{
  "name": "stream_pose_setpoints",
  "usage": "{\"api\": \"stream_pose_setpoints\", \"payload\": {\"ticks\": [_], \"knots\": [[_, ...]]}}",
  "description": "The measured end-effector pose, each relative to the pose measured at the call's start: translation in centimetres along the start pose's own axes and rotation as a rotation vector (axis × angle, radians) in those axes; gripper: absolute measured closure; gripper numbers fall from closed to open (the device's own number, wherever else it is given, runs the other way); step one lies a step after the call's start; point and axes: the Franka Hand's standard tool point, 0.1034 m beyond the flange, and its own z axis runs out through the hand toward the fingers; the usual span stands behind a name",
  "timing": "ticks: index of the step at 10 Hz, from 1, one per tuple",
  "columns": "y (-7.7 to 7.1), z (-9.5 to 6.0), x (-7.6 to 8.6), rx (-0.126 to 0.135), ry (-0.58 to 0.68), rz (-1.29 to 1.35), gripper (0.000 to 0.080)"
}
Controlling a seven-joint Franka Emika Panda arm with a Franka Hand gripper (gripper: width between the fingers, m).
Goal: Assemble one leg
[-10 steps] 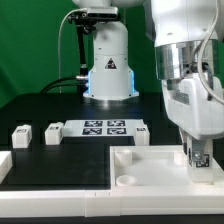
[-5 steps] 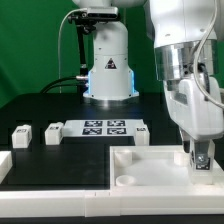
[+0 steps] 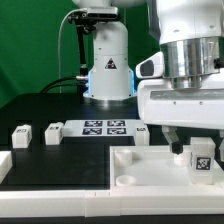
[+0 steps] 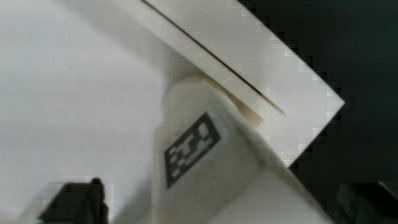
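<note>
Nearest the exterior camera: a big flat white panel (image 3: 150, 165) with round corner sockets, one socket (image 3: 126, 180) showing at its front, resting on the black surface (image 3: 60, 100). Standing upright at the panel's corner on the exterior view's right: the leg (image 3: 201, 156), tagged face toward the camera, long axis vertical, apparently seated in that corner. Directly above it: the tool (image 3: 187, 145), fingers spread and parted from the leg, gripping nothing; in the wrist view, dark fingertips (image 4: 75, 198) at either side with the leg (image 4: 210, 150) lying between and beyond them, untouched. So: leg straight below the tool, along its approach line; any regrasp a plain closing of the fingers, probably followed by a twist about that vertical axis if seating is unfinished. Farther back: the marker board (image 3: 105, 127), then three spare legs, two (image 3: 20, 135) (image 3: 52, 132) toward the exterior view's left, one (image 3: 142, 132) just beside the board.
</note>
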Motion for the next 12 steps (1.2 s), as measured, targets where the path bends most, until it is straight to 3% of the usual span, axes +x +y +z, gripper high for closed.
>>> {"api": "stream_pose_setpoints", "payload": {"ticks": [5, 7, 9, 10, 12], "knots": [[0.04, 0.16, -0.25, -0.028, 0.018, -0.594, 0.0150], [0.11, 0.18, -0.18, -0.030, 0.018, -0.625, 0.0150], [0.13, 0.18, -0.17, -0.030, 0.018, -0.624, 0.0468], [0.13, 0.18, -0.17, -0.030, 0.018, -0.619, 0.0509], [0.13, 0.17, -0.07, -0.024, 0.027, -0.539, 0.0509]]}}
